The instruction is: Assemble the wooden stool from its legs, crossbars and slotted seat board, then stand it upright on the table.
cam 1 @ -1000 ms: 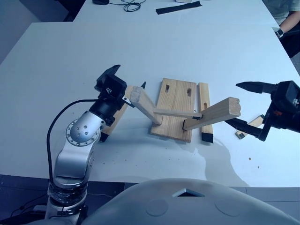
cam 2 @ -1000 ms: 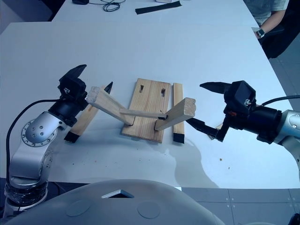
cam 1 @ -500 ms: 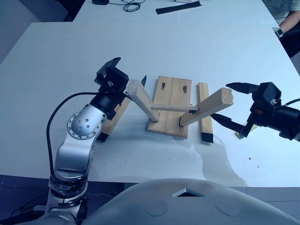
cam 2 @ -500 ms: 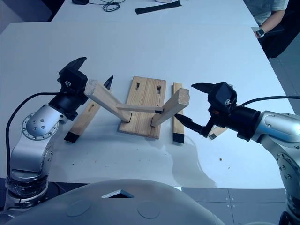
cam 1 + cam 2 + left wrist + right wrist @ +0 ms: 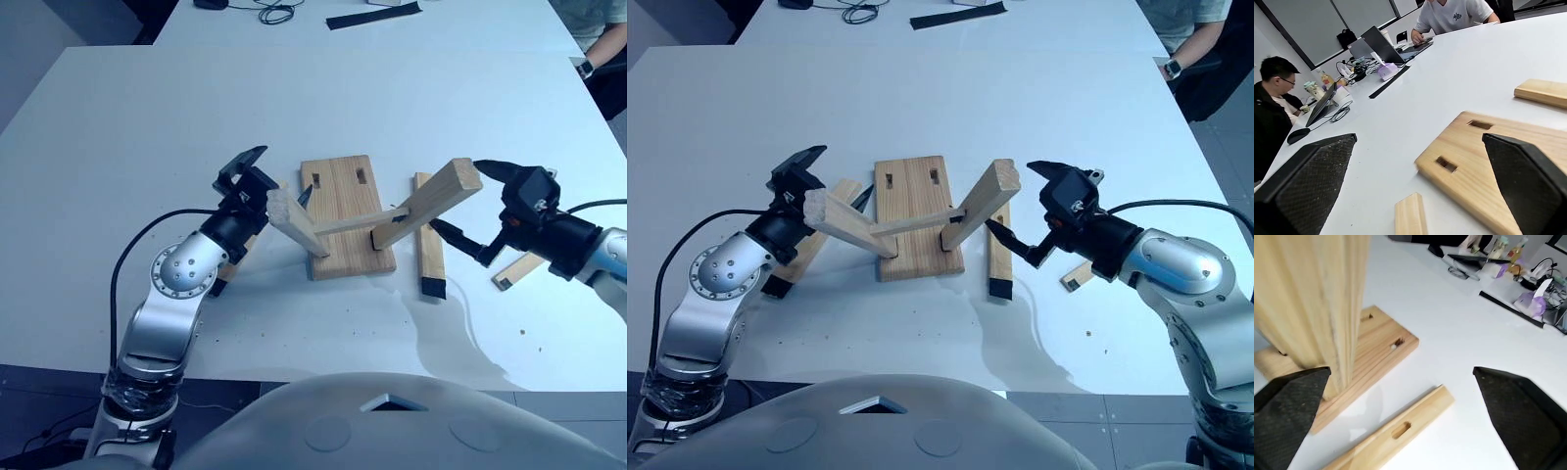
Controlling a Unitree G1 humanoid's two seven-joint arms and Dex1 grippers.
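Slotted seat board (image 5: 345, 196): flat, table (image 5: 147, 117) centre. Left leg (image 5: 296, 225) and right leg (image 5: 431, 201) stand slotted in, leaning apart, joined by 1 crossbar (image 5: 355, 222). Left gripper (image 5: 284, 169) and right gripper (image 5: 454, 193): fingers spread, at leg tops. Since 1.0 s ago, board turned; right gripper nearer.

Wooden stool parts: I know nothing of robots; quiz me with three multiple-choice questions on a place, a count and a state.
1. The loose leg nearest the right gripper lies: A) on the table beside the seat board; B) atop the board; C) in a gripper.
2. Plugged-in legs in the board: A) one; B) two; C) four.
3. The right gripper is: A) open; B) shut on a leg; C) shut on the board.
1 A: it lies flat alongside. 2 B: two tilted legs, crossbar between. 3 A: fingers spread wide.
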